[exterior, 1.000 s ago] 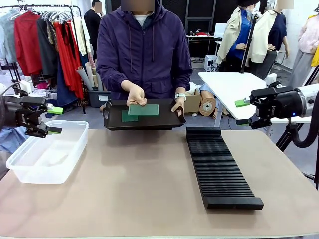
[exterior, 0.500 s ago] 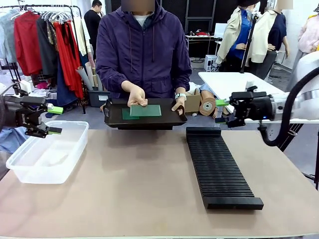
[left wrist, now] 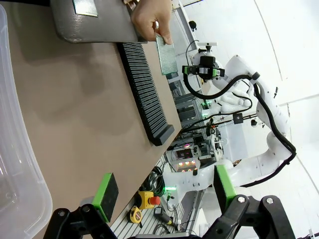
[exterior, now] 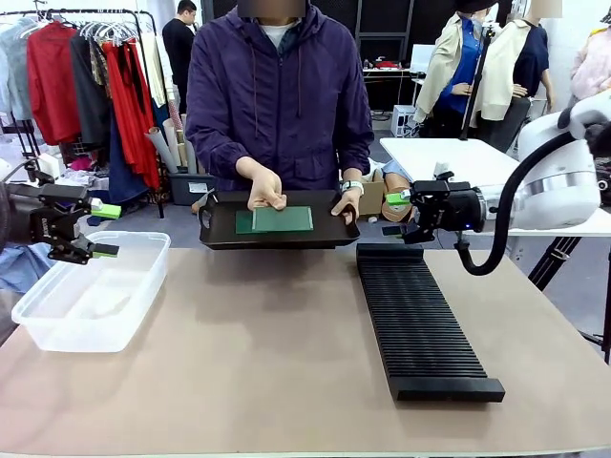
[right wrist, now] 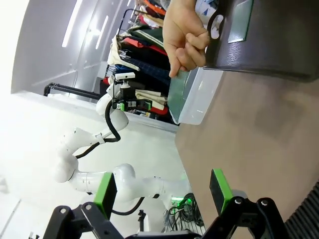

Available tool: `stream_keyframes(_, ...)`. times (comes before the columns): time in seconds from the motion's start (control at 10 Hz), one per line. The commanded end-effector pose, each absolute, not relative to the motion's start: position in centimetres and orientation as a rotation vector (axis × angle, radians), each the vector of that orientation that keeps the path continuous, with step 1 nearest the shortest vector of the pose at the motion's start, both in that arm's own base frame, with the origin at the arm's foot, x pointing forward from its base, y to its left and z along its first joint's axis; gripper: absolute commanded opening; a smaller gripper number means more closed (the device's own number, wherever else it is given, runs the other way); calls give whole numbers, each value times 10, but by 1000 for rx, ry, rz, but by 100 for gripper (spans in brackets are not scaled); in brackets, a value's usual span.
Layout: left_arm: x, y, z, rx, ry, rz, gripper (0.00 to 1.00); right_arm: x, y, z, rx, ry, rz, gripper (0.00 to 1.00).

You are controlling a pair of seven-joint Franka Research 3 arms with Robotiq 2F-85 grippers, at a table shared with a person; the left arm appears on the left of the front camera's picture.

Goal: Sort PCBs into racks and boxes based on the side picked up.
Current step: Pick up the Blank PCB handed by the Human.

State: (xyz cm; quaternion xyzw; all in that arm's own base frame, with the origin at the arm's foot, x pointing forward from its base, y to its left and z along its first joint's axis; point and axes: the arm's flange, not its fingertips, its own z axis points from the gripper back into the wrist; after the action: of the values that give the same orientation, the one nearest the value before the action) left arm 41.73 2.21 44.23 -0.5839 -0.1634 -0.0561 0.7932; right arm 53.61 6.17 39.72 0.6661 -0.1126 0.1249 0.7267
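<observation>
The right gripper [exterior: 394, 214] has come in from the right side and now hangs wide open and empty just beside the right end of the tray [exterior: 215, 239], which the person holds at the far edge of the worktop [exterior: 239, 363]. I judge it is ready to pick one of the two PCBs [exterior: 275, 219], one lying there and the other held in the person's hand. The left gripper [exterior: 106, 230] has not moved and waits wide open and empty over the box [exterior: 91, 305] at the left edge.

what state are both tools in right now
Left tool: open, holding nothing.
Right tool: open, holding nothing.
</observation>
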Motion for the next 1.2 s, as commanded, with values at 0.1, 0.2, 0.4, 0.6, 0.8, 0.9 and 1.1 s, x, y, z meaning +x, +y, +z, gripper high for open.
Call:
stream_keyframes(0.1, 417, 23, 444, -1256, -350, -125, 100, 565, 81, 385, 1542, -210, 329, 100)
stream_keyframes(0.2, 417, 23, 444, -1256, -350, -125, 100, 572, 90, 380, 1554, -183, 324, 100)
stream_keyframes(0.4, 417, 23, 444, -1256, -350, -125, 100, 580, 107, 375, 1540, -183, 309, 100)
stream_keyframes(0.6, 417, 23, 444, -1256, -350, -125, 100, 588, 122, 372, 1555, -224, 313, 100)
stream_keyframes(0.8, 417, 23, 444, -1256, -350, -125, 100, 598, 137, 367, 1556, -195, 308, 100)
stream_keyframes(0.9, 417, 23, 444, -1256, -350, -125, 100, 603, 147, 365, 1545, -180, 303, 100)
stream_keyframes(1.1, 417, 23, 444, -1256, -350, -125, 100, 612, 166, 362, 1516, -171, 306, 100)
